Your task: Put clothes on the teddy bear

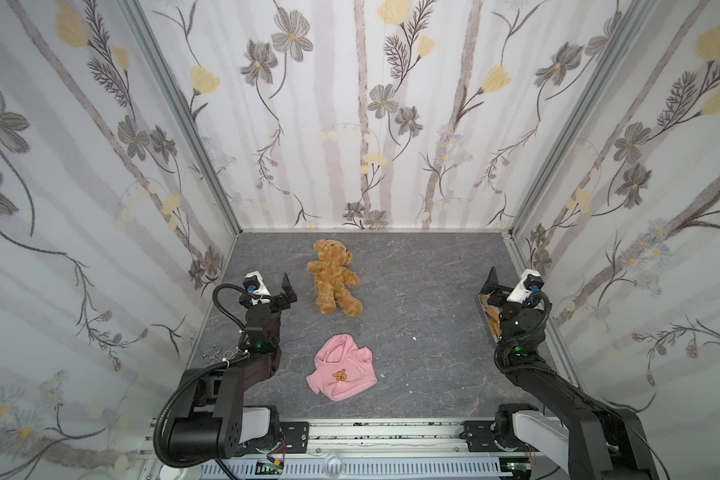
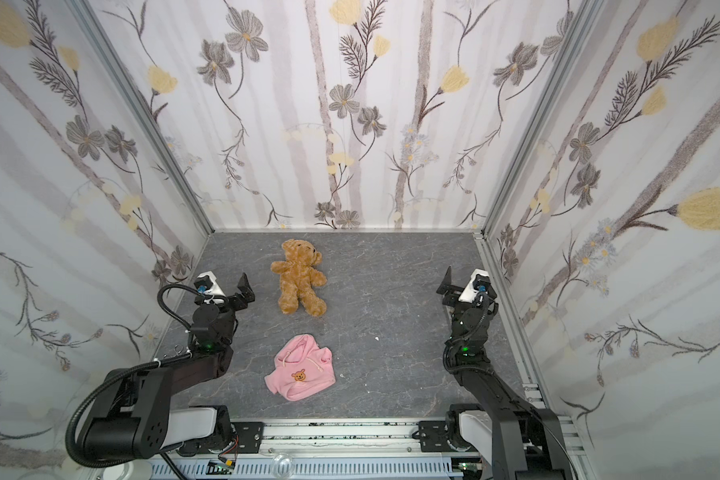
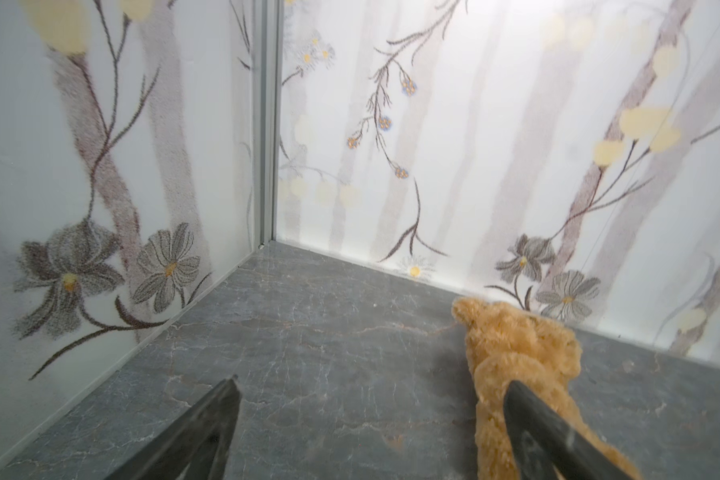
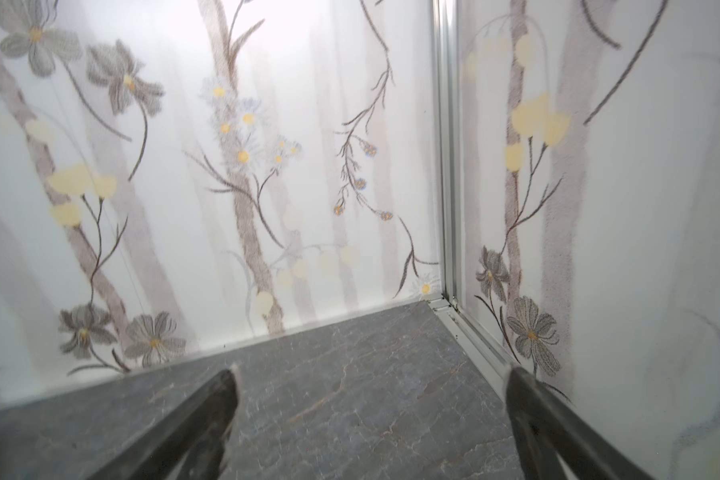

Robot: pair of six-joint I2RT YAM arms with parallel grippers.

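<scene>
The teddy bear (image 1: 333,276) (image 2: 299,276) is golden-brown and lies on its back at the rear of the grey marbled floor, left of the middle, head toward the back wall. A pink hoodie (image 1: 341,374) (image 2: 302,372) with a small orange bear-face patch lies crumpled nearer the front. My left gripper (image 1: 273,291) (image 2: 229,291) hovers open just left of the bear. In the left wrist view the left gripper (image 3: 373,382) holds only floor between its fingers, and the bear (image 3: 516,353) lies behind one fingertip. By the right wall, far from both things, my right gripper (image 1: 508,282) (image 2: 462,282) (image 4: 371,372) is open and empty.
Flowered walls (image 1: 362,124) close the floor in on three sides, with metal corner posts (image 1: 184,124). A rail with the arm bases (image 1: 383,436) runs along the front edge. A small white speck (image 1: 414,338) lies on the floor right of the hoodie.
</scene>
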